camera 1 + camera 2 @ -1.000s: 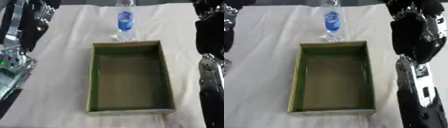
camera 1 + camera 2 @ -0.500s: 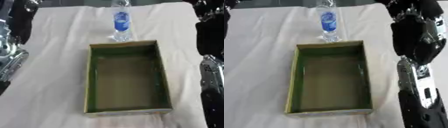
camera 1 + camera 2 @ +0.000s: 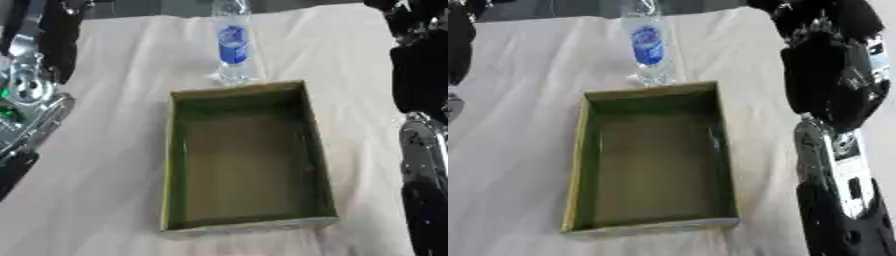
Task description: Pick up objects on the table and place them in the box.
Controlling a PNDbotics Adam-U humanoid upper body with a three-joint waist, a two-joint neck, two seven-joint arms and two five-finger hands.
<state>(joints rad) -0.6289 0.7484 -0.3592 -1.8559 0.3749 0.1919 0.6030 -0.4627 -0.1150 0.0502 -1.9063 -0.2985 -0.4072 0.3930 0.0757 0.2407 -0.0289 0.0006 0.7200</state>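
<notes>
A clear water bottle (image 3: 232,45) with a blue label stands upright on the white cloth, just behind the far edge of the box. The open cardboard box (image 3: 174,165), green inside, lies lengthwise in the middle with nothing in it. My right hand (image 3: 833,80) hangs at the right side, level with the box's far end, fingers relaxed and pointing up, holding nothing. My left hand (image 3: 48,35) shows as a dark shape at the upper left, well apart from the bottle, too unclear to read.
The white cloth (image 3: 114,125) covers the table around the box. My right forearm (image 3: 842,190), silver and black, fills the lower right edge. Silver parts of my left arm (image 3: 26,95) crowd the left edge.
The whole picture has slid slightly left, so the camera moved. Bottle and box keep their places relative to each other. Both arms stay at the sides.
</notes>
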